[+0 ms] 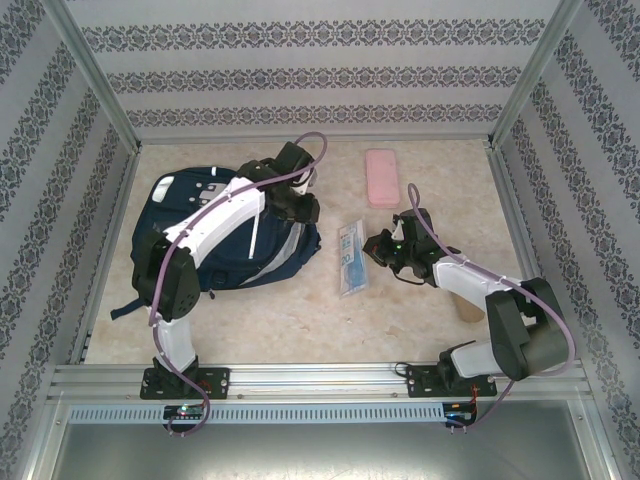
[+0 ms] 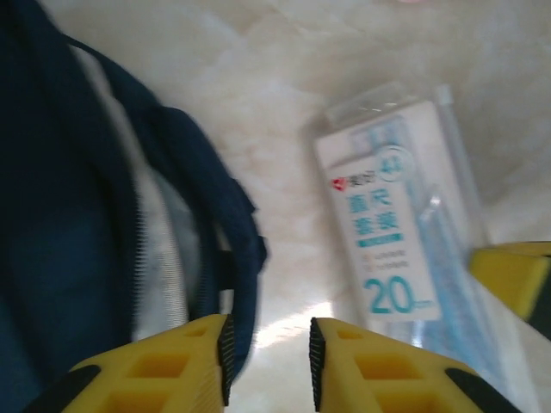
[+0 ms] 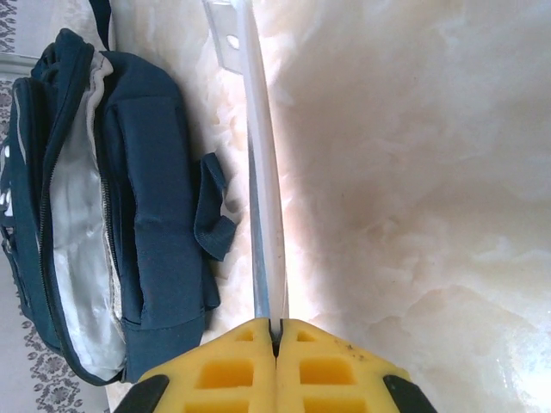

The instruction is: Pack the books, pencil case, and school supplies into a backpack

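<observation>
Backpack (image 1: 230, 262) in the top view lies on the left half of the table (image 1: 300, 320), near its left edge, with your left gripper (image 1: 300, 205) over the bag's right side. The packet (image 1: 350, 258) sits mid-table, just right of the backpack, and your right gripper (image 1: 375, 245) is at its right edge. The pink pencil case (image 1: 381, 177) lies by the far edge, right of centre, apart from both grippers.

Left wrist: your left gripper (image 2: 269, 348) is released, bare table in the gap, nothing held. Backpack (image 2: 60, 215) is on its left, the "20" packet (image 2: 387, 241) on its right, with one of the right gripper's yellow fingers (image 2: 516, 275) at the packet's long edge.

Right wrist: your right gripper (image 3: 277, 331) is clenched on the packet's (image 3: 263, 189) thin edge, seen edge-on. Backpack (image 3: 151, 215) lies beyond it, zip open, grey lining showing.
</observation>
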Robot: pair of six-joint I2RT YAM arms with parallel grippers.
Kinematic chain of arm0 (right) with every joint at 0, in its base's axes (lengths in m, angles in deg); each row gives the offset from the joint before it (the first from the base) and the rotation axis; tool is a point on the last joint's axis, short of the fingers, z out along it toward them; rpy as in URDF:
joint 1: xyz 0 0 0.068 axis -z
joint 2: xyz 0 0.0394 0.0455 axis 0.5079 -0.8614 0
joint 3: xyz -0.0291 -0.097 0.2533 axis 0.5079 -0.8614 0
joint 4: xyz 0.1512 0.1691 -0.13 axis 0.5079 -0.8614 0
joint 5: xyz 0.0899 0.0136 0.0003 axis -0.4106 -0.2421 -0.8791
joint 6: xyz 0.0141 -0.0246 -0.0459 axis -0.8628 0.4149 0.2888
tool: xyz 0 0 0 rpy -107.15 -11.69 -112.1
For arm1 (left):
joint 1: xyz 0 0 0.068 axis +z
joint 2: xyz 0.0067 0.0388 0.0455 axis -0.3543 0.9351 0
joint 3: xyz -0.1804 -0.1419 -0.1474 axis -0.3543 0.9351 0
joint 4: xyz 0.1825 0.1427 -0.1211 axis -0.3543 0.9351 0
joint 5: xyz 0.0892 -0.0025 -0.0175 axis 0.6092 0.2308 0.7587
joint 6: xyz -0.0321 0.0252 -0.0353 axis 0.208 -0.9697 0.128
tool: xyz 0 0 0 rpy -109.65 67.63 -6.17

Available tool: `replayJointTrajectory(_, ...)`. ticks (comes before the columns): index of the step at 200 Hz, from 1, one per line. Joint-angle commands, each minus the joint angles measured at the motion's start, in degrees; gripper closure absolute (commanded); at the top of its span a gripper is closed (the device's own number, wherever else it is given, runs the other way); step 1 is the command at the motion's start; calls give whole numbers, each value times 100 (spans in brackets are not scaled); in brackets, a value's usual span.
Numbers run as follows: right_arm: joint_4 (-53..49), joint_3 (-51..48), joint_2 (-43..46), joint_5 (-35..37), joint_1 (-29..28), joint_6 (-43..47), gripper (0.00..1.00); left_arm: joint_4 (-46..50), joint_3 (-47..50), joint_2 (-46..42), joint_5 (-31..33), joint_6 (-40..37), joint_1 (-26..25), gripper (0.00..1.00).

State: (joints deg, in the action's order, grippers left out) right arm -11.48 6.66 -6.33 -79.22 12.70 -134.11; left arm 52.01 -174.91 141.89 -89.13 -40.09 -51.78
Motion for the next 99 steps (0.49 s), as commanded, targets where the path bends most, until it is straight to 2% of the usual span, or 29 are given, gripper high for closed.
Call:
replayJointTrajectory(1, -85, 104, 70, -161, 25, 88, 100, 893, -179, 340, 1136, -608, -21, 64)
replayJointTrajectory(36, -87, 158, 60, -186, 25, 66, 100, 933, -163, 707, 1395, -687, -26, 58)
replayJointTrajectory(64, -56, 166, 81, -201, -4, 46, 100, 828, -75, 891, 1249, -704, -29, 57)
replayJointTrajectory(71, -39, 175, 69, -214, -10, 27, 100, 828, -87, 951, 1240, -698, -25, 61)
replayJointTrajectory(81, 9, 205, 68, -246, -37, -11, 100, 851, -138, 979, 1239, -686, -27, 81)
replayJointTrajectory(93, 79, 258, 61, -300, -75, -58, 100, 814, -150, 859, 1293, -621, -26, 99)
replayJointTrajectory(99, 111, 299, 61, -316, -89, -79, 100, 775, -150, 760, 1330, -595, -28, 100)
